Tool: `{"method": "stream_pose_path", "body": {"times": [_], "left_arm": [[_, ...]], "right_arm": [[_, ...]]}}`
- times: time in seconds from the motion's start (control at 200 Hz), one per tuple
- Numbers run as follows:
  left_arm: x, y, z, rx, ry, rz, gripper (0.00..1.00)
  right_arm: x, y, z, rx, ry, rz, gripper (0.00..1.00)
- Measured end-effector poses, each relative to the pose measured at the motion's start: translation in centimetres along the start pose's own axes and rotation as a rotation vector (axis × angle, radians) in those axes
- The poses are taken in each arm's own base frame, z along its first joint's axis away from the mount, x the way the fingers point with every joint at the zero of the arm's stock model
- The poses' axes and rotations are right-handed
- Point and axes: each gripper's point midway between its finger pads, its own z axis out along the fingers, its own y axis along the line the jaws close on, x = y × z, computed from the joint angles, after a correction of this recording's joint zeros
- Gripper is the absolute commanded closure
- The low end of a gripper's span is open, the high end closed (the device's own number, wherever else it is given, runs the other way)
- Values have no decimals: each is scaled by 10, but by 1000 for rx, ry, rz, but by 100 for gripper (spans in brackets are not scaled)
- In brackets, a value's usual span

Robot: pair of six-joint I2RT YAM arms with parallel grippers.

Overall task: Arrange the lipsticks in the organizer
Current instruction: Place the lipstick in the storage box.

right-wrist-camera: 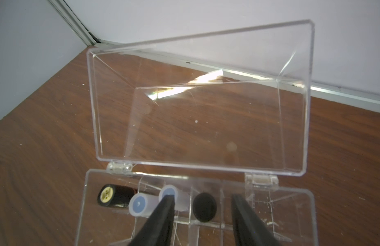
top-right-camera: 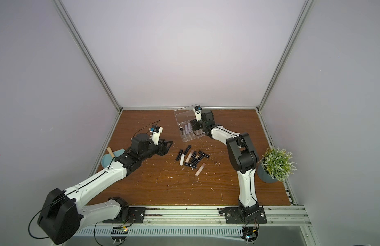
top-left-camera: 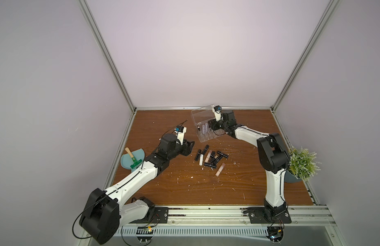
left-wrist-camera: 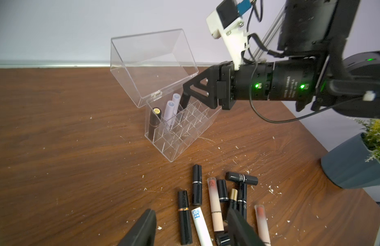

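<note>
Light-blue dustpan (top-left-camera: 124, 161) holding a wooden-handled green tool (top-left-camera: 135, 165) at one table (top-left-camera: 184, 187) edge, potted plant (top-left-camera: 302, 163) opposite, white crumbs (top-left-camera: 234, 163) scattered about.

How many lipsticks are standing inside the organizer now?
4, side by side in the row next to the hinge: a gold-topped black one, two lavender ones, then a plain black one. None seems hidden.

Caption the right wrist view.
Open right hand over the organizer, lid raised, four lipsticks in its hinge-side row.
</note>
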Motion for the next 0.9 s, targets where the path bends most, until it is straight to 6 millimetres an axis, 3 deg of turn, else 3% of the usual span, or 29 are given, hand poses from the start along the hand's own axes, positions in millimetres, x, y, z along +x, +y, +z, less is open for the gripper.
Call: {"method": "stream_pose_path", "body": {"times": [0.195, 0.405, 0.51, 0.726, 0.901], "left_arm": [[34, 9, 23, -52, 173, -13, 47], [82, 11, 41, -117, 384, 14, 50], [103, 13, 44, -146, 463, 29, 52], [117, 15, 47, -188, 529, 50, 52], [118, 12, 56, -197, 545, 62, 50]], "right_arm": [[-4, 3, -30, 9, -17, -1, 51], [-58, 6, -99, 15, -197, -3, 53], [-77, -2, -122, 28, -274, 8, 54], [-73, -25, -126, 58, -280, 54, 54], [-72, -26, -125, 49, -275, 64, 54]]}}
